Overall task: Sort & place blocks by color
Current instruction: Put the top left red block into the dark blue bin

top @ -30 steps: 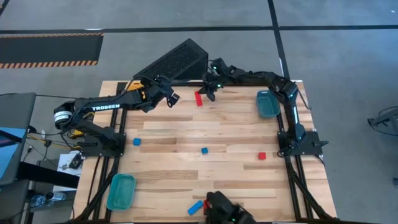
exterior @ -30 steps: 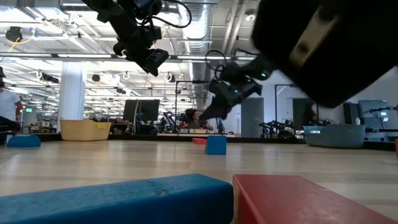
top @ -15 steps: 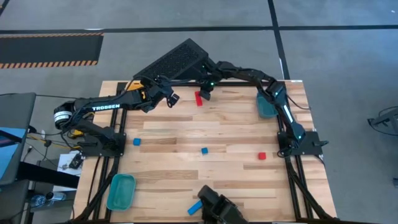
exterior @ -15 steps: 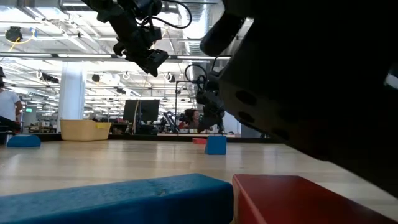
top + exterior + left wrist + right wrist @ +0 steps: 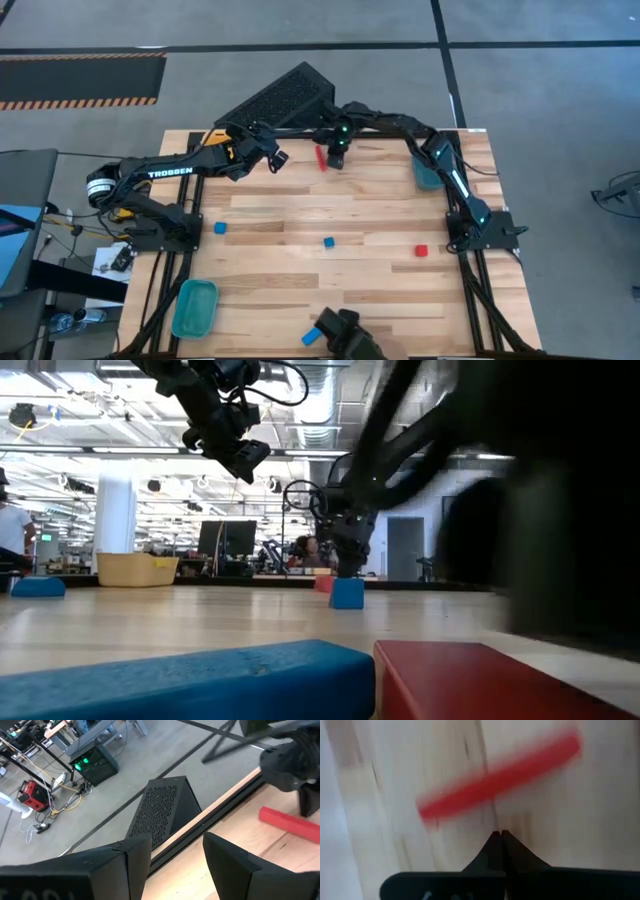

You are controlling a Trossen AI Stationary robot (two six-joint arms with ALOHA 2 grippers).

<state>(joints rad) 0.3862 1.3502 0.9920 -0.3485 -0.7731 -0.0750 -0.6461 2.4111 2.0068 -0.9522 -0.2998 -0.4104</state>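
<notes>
A red bar (image 5: 320,158) stands on its narrow long side near the table's far edge; it also shows as the red bar (image 5: 500,775) and the red bar (image 5: 289,822). My right gripper (image 5: 337,156) stands just right of it, shut, pointing down, low over the wood as my right gripper (image 5: 350,558) shows. My left gripper (image 5: 276,158) hovers open, high, left of the bar. Blue cubes (image 5: 220,228) (image 5: 328,242), a red cube (image 5: 421,251) and a blue bar (image 5: 314,333) rest flat on the table.
A teal tray (image 5: 429,168) sits at the far right and another teal tray (image 5: 193,306) at the near left. A yellow tray (image 5: 138,568) lies far left, partly under my left arm. A dark object (image 5: 347,335) sits at the near edge. A black perforated box (image 5: 285,98) stands behind the table.
My right gripper came down toward the table beside the red bar and turned from slanting to pointing straight down, its arm reaching farther left along the far edge. The dark object at the near edge shifted. My left arm kept still.
</notes>
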